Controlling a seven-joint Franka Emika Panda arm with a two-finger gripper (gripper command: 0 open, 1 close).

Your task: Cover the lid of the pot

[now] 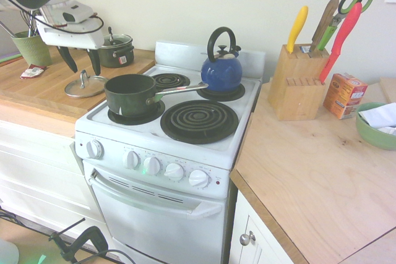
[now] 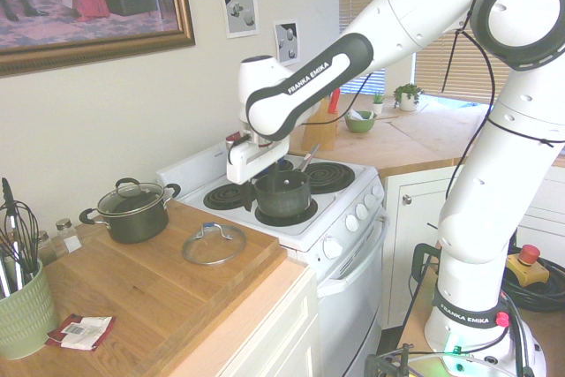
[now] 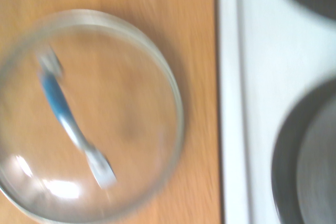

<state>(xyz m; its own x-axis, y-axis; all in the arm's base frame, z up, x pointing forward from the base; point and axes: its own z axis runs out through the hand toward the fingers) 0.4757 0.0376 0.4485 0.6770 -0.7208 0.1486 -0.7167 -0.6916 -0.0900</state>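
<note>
Lid (image 1: 85,85) flat on wooden counter (image 1: 43,94), near the counter edge that meets the stove (image 1: 185,153), uncovered pot apart from it. Wrist view blurred, shows lid (image 3: 86,116) with arched handle on wood beside the white stove edge. Pot (image 1: 131,94) on front burner nearest the counter, long handle toward blue kettle (image 1: 221,69). End effector (image 1: 80,60) above lid, fingers spread, empty, pointing down. Small black lidded pot (image 1: 115,50) at counter's back edge.
</note>
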